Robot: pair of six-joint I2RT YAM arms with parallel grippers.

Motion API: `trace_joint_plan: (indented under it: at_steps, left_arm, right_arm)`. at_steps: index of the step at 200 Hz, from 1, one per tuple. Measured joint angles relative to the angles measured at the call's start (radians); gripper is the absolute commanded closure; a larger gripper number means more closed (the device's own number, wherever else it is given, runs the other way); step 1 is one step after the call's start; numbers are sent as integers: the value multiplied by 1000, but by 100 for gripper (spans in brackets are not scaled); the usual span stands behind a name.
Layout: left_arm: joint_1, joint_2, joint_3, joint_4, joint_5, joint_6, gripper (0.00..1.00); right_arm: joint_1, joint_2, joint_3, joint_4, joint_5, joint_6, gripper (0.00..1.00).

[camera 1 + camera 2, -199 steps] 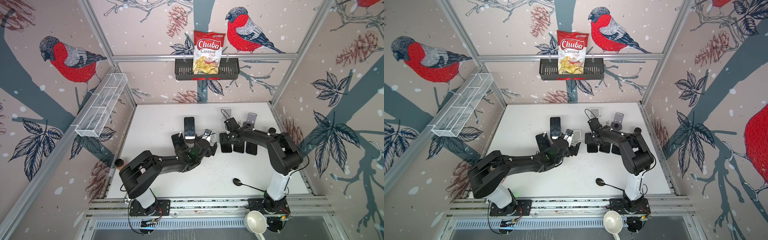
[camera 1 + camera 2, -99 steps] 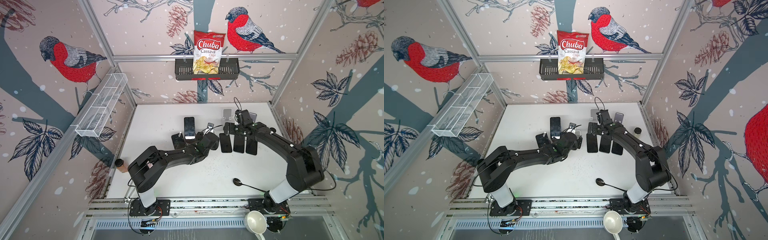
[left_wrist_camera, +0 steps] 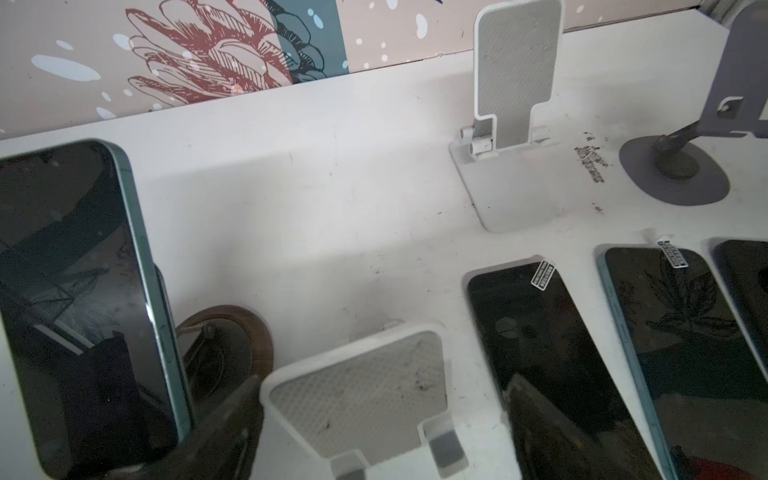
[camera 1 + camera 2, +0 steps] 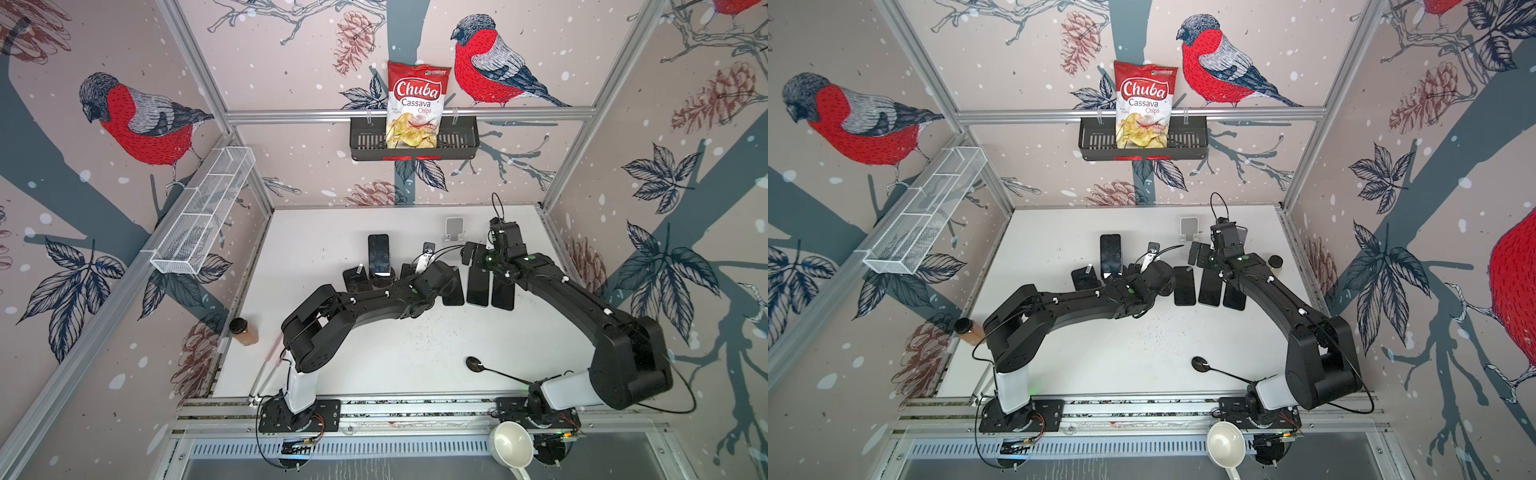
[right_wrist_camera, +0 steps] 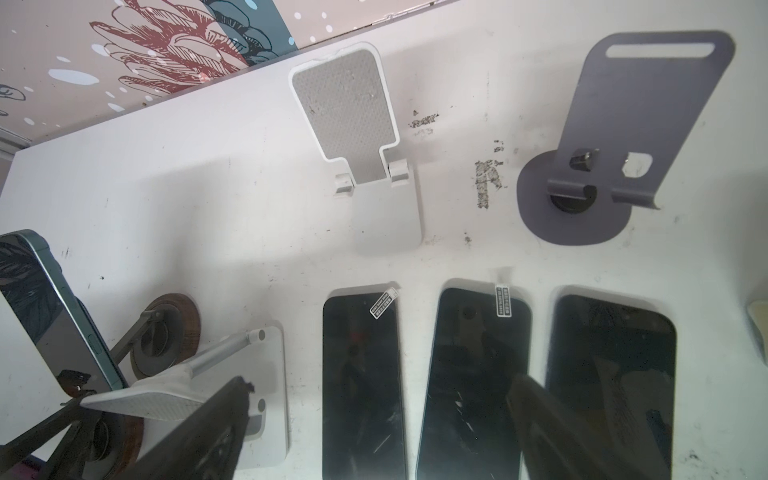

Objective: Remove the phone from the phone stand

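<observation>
The phone (image 4: 378, 255) leans upright on its stand (image 3: 232, 332) on the table (image 4: 332, 232). The left claw (image 3: 382, 384) is spread around a white stand (image 3: 353, 399) beside it. The right claw (image 5: 380, 382) is spread above flat phones (image 5: 361, 374).

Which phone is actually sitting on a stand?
The teal-edged phone, propped up on the wood-based stand; the other phones lie flat on the table.
</observation>
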Motion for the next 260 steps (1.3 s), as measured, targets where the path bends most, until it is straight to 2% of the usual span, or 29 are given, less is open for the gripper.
trace_joint_plan:
  at_steps: [79,116,147,172,205,260]
  left_arm:
    - [0,34,-61,98,-5,25,18]
    - [2,40,-95,185,-10,56,25]
    - [3,50,-102,243,-24,81,36]
    - [5,55,-105,262,-38,101,41]
    - [8,55,-111,277,-50,116,45]
    - [15,54,-132,318,-54,146,45]
  right_arm:
    - [-13,0,-9,17,-34,-2,1]
    - [-15,1,-10,20,-41,-2,1]
    - [-17,6,-9,20,-45,-2,1]
    - [-17,11,-7,20,-45,-2,1]
    - [-17,18,-2,21,-45,-2,1]
    - [-17,22,1,21,-48,-2,1]
